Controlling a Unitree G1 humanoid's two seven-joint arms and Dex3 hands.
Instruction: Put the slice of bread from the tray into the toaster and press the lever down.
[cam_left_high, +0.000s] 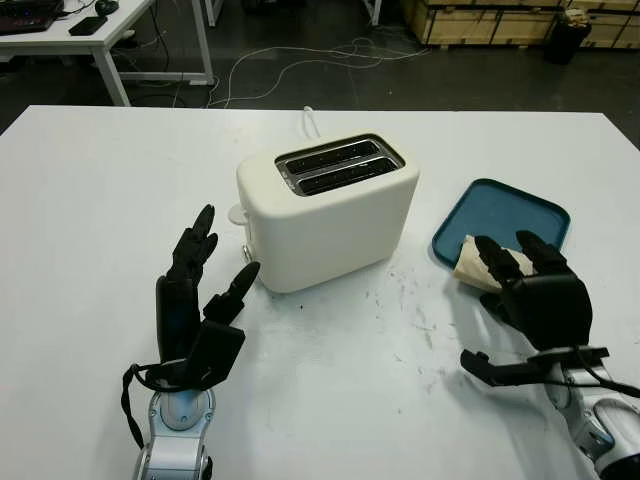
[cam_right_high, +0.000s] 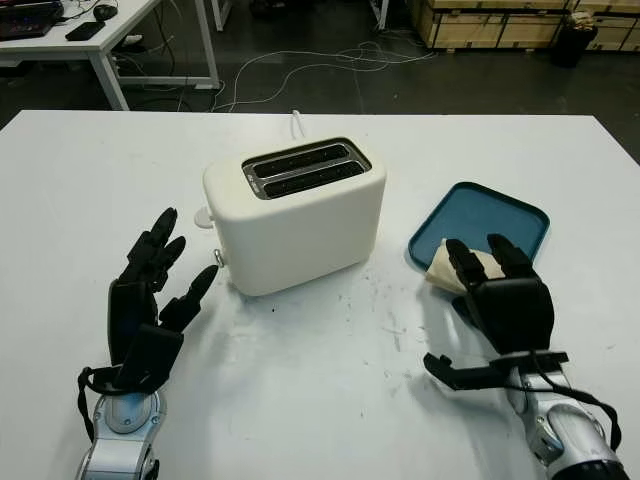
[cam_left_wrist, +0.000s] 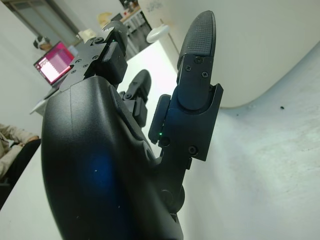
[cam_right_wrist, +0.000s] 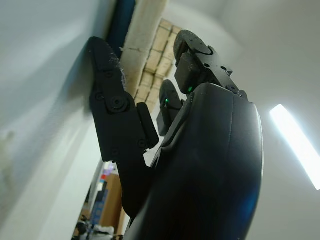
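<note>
Both black robot hands come in at the bottom edge, nearest to the camera. On the left side, the left hand (cam_left_high: 200, 300) stands above the white desk (cam_left_high: 100, 200), just beside the left end of the toaster (cam_left_high: 328, 210). It holds nothing and its fingers are stretched out, not curled; whether its thumb touches the toaster I cannot tell.

On the right side, the right hand (cam_left_high: 530, 290) is at the near edge of the blue tray (cam_left_high: 510, 205). Its fingers (cam_left_high: 492, 258) reach over the slice of bread (cam_left_high: 470, 265), which lies at the near left corner of the tray, partly over the rim. From the right wrist view the thumb seems to be close along the pale edge of the bread, but a closed grasp is not visible; I judge that the hand is not yet clamped on the slice.

Very little of the task is done, as far as I can judge. The bread is not lifted, and both slots of the toaster look dark and free. The lever is hard to make out on the left end, so its position I cannot tell. What is left: to grasp the slice, carry it to a slot, drop it in, and press the lever.
</note>
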